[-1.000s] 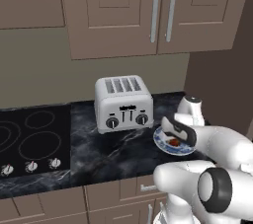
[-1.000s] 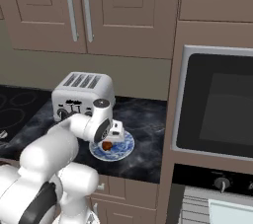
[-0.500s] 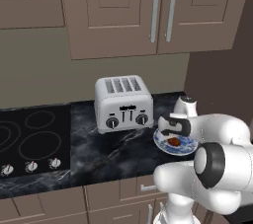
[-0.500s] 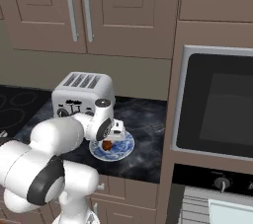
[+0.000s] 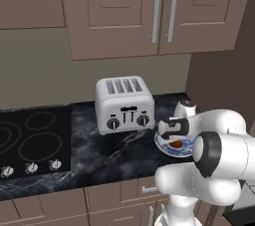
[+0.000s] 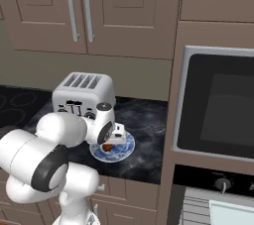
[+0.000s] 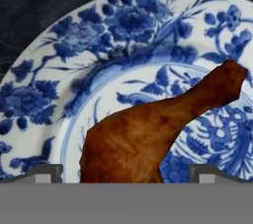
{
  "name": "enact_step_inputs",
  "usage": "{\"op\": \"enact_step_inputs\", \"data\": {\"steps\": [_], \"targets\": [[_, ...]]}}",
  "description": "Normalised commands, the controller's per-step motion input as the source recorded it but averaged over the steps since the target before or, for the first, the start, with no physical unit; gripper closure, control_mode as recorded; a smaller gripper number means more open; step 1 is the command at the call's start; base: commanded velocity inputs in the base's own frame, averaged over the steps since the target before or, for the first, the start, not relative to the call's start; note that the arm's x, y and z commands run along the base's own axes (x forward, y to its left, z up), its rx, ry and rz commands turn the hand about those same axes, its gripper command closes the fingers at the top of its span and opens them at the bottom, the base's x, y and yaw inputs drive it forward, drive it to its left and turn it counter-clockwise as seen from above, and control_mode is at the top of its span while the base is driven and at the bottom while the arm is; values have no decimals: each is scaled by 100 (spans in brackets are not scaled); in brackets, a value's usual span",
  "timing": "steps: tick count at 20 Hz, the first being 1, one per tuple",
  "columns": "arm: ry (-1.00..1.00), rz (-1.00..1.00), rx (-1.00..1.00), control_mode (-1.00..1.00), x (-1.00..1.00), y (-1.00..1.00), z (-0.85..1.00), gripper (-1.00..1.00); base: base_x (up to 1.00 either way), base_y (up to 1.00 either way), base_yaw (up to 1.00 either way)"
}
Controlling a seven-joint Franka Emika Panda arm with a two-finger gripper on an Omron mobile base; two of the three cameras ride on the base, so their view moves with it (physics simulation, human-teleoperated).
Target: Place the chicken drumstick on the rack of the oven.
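Note:
The chicken drumstick (image 7: 148,136) is a glossy orange-brown leg lying on a blue-and-white floral plate (image 7: 59,65), fat end nearest the hand and narrow end pointing up and right. My gripper (image 7: 127,173) is open just above it, and its two fingertips (image 7: 47,172) straddle the fat end without touching. From the base, the hand (image 6: 115,136) hangs low over the plate (image 6: 124,150) and the drumstick (image 6: 107,146) on the dark counter. The same plate (image 5: 167,148) sits right of the toaster. A sliver of the rack's grey wires (image 6: 196,210) shows at the lower right.
A silver four-slot toaster (image 5: 124,103) stands just left of the plate. A black cooktop (image 5: 30,138) with knobs lies further left. The built-in microwave (image 6: 218,102) with its dark glass door sits above the open oven in the tall unit on the right. Wall cabinets (image 5: 159,11) hang above.
The elbow has swung round to the side while the hand stayed over the plate and dropped a little closer to the drumstick. The jaws have stayed wide.

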Motion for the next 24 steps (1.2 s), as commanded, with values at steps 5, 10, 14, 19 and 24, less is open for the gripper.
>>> {"op": "enact_step_inputs", "data": {"steps": [5, 10, 14, 19, 24], "targets": [[0, 0, 0, -100, 0, 0, -13, 100, 0, 0, 0], [0, 0, 0, -100, 0, 0, -4, 100, 0, 0, 0], [0, 0, 0, -100, 0, 0, 0, 100, 0, 0, 0], [1, -7, -2, -100, -10, 0, 25, 100, 0, 0, 0], [3, -19, -11, -100, -25, 3, 87, 100, 0, 0, 0]]}}
